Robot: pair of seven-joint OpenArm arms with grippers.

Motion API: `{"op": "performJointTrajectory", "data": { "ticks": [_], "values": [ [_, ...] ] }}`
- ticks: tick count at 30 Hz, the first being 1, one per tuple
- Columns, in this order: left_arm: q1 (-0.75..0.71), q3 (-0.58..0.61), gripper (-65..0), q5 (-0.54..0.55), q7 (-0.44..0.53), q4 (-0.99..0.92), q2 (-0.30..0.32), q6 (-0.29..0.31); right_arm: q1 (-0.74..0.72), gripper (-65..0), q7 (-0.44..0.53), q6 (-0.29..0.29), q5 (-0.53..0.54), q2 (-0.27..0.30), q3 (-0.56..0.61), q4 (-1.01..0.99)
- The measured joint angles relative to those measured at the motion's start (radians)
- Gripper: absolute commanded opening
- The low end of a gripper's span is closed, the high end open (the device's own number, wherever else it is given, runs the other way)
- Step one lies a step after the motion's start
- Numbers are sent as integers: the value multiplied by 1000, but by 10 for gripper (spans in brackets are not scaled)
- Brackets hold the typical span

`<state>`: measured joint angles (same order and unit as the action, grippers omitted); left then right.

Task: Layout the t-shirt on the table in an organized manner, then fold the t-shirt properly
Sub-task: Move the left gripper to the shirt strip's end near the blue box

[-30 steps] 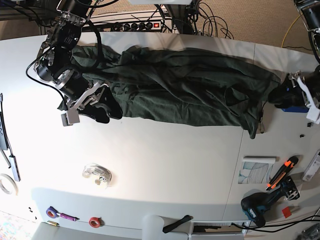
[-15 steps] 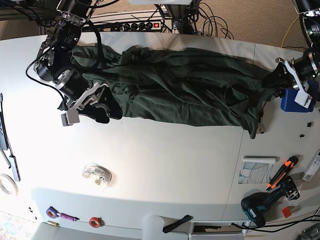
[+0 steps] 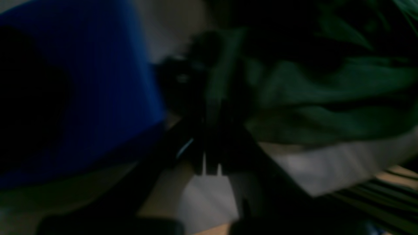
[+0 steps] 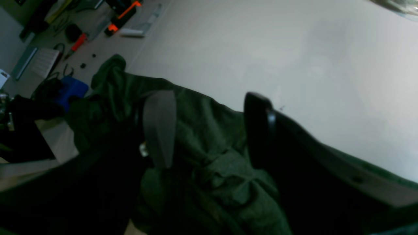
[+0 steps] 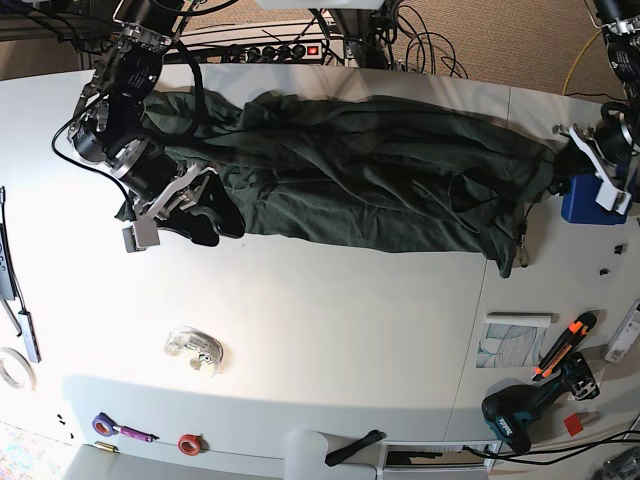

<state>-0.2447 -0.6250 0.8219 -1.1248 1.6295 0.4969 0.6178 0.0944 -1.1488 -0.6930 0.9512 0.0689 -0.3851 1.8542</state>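
Note:
The dark green t-shirt (image 5: 370,170) lies crumpled and stretched in a long band across the far part of the white table (image 5: 330,320). My right gripper (image 5: 172,222) is open at the shirt's left end; in the right wrist view its fingers (image 4: 160,127) stand apart over bunched fabric (image 4: 209,182). My left gripper (image 5: 562,160) is at the shirt's right end. The left wrist view is dark and blurred, with the jaws together on a strip of green fabric (image 3: 222,85).
A blue box (image 5: 585,200) sits by the left gripper and also shows in the left wrist view (image 3: 98,85). A clear plastic item (image 5: 195,348), tape rolls (image 5: 188,443), a drill (image 5: 525,405), an orange cutter (image 5: 565,345) and paper (image 5: 512,340) lie near the front. Cables run behind the table.
My left gripper has moved down and toward the table's back right, drawing the shirt's right end with it and uncovering the blue box. The right arm has not moved.

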Motion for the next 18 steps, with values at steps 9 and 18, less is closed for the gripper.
{"op": "performJointTrajectory", "data": {
  "ticks": [9, 18],
  "values": [
    [9, 0, -650, -280, 188, -1, -1, -146, 0, -320, 0, 0, 0, 0, 0, 0],
    [152, 1, -650, -369, 304, -16, -1, -241, 0, -320, 0, 0, -3, 0, 0, 0]
  ]
}}
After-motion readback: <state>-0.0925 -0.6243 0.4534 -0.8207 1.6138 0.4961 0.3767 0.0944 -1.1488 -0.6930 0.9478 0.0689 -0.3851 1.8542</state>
